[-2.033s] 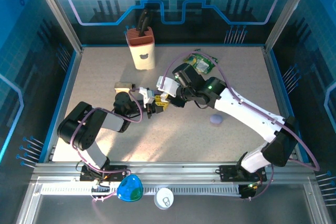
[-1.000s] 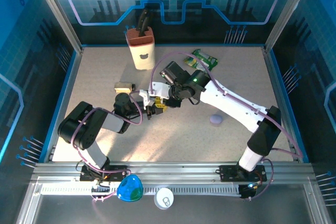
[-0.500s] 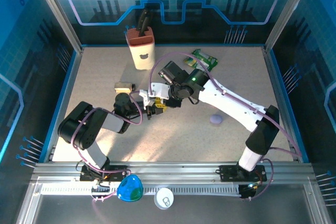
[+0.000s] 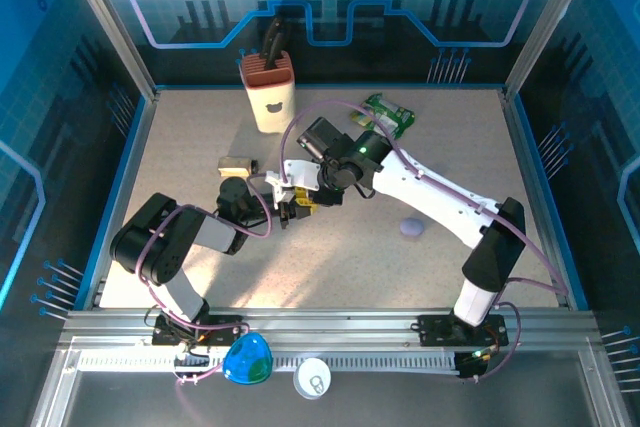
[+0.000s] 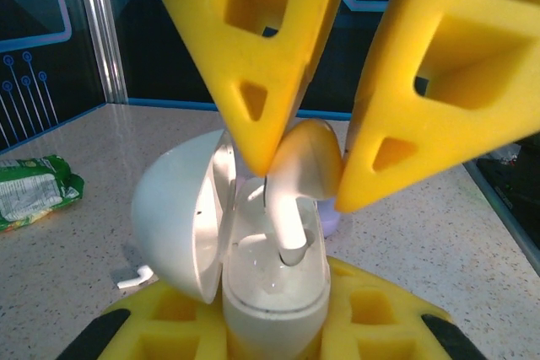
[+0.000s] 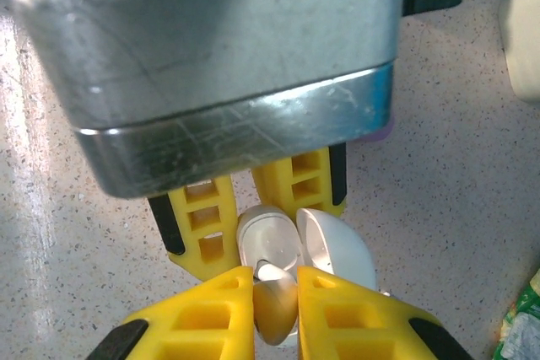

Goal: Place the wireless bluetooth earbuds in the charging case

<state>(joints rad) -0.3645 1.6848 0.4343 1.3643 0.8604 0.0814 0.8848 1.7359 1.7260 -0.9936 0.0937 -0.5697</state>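
My left gripper (image 5: 274, 319) is shut on a white charging case (image 5: 274, 292), held upright with its lid (image 5: 177, 217) swung open to the left. My right gripper (image 6: 276, 292) is shut on a white earbud (image 6: 276, 305). The earbud (image 5: 295, 183) hangs stem-down over the case, with the stem tip just inside the right-hand well. From the right wrist, the case (image 6: 270, 242) lies between the left gripper's yellow fingers (image 6: 202, 225). In the top view both grippers meet at the table's middle left, left gripper (image 4: 287, 212) below right gripper (image 4: 300, 195).
A lilac pebble-shaped case (image 4: 411, 228) lies right of the grippers. A beige holder (image 4: 270, 94) stands at the back, a green packet (image 4: 388, 115) to its right, a small beige box (image 4: 235, 162) to the left. A small white bit (image 5: 135, 276) lies by the case.
The right arm has drawn its elbow in and shifted slightly left, keeping the earbud over the case. The left arm has not moved. Both grips are unchanged.
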